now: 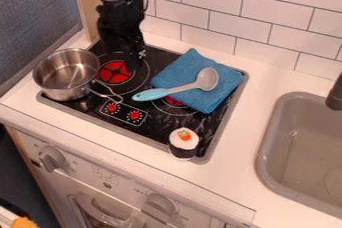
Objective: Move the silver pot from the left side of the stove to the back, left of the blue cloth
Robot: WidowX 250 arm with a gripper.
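The black gripper [135, 61] hangs at the upper left over the back of the stove, above the rear red burner and holding nothing that I can make out. To its left stands an empty-looking metal saucepan [67, 74], its handle pointing toward the stove's knobs. Right of the gripper, a folded blue cloth [186, 69] lies on the stove. Across the cloth rests a spoon [175, 90] with a light blue handle and grey bowl, the handle end reaching past the cloth's left side. A sushi roll toy [184, 143] with a white top and orange piece stands at the stove's front right corner.
The black stove top [155, 122] has a grey rim and two red printed knobs. A grey sink [270, 137] with a dark faucet [335, 93] lies at the right. White tiled wall [220, 2] runs behind the counter, and a grey panel [33, 17] borders the left.
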